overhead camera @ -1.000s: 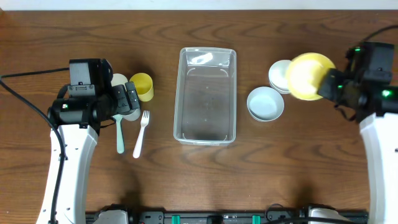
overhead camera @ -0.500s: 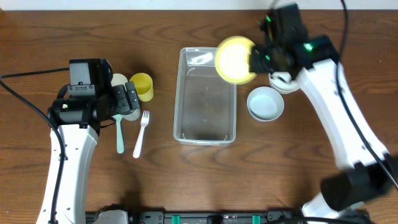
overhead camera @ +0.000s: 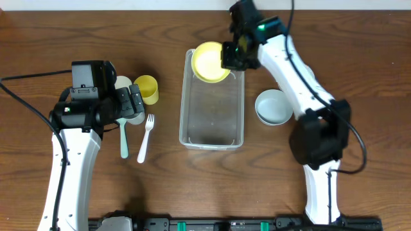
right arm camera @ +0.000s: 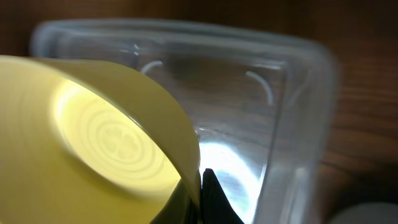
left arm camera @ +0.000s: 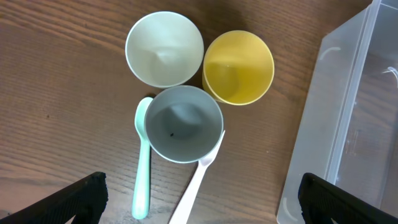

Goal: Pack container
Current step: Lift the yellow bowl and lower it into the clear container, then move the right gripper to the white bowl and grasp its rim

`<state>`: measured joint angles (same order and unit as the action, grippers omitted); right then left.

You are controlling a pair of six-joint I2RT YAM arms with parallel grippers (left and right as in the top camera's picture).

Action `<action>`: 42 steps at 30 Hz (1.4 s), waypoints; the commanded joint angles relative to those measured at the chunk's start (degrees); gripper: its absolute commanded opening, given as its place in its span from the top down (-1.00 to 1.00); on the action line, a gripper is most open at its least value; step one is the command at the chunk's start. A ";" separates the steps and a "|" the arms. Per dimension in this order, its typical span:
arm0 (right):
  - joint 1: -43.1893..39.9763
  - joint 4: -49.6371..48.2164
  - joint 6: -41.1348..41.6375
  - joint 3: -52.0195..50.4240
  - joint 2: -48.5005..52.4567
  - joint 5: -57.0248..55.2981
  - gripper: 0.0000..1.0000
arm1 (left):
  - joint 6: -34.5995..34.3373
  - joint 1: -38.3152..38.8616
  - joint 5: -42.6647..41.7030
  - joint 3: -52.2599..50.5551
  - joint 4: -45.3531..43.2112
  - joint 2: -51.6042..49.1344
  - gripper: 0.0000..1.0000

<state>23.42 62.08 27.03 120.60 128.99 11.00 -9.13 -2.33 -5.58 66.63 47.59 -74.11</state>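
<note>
Overhead view: the container (overhead camera: 184,109) is seen at the middle of the worktop (overhead camera: 212,186), its long side running away from the robot. The right pincer (overhead camera: 227,56) is pinched on the rim of a yellow bowl (overhead camera: 209,62), which is held over the container's far end. A white bowl (overhead camera: 274,106) is set on the worktop just right of the container. The left pincer (overhead camera: 132,102) is held above a cluster of cups to the left of the container, where a yellow cup (overhead camera: 148,88) and a white cup (overhead camera: 121,81) are partly visible. A white fork (overhead camera: 146,136) and a pale green spoon (overhead camera: 124,138) are laid side by side nearer the robot. Left wrist view: the two dark fingers (left arm camera: 79,198) are spread wide at the lower corners, with nothing between them. Three upright cups are shown touching one another: white, yellow and a grey cup (left arm camera: 185,122). The spoon is laid left of the grey cup and the fork is tucked partly under its rim. One long wall of the container is seen at the right edge, apart from the cups. Right wrist view: the yellow bowl is tilted, its hollow turned towards the camera, and its rim is gripped by a dark fingertip (right arm camera: 213,198) at the lower edge. A rounded corner of the container is visible behind and below it.
</note>
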 commanded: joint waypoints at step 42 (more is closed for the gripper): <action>-15.30 16.26 -2.47 6.88 -20.79 -11.65 -0.08 | 0.52 -0.24 0.72 0.72 0.17 -0.11 -0.96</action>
<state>13.87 74.61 25.71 127.48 109.62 2.79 -9.13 -2.33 -5.58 66.63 47.57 -74.11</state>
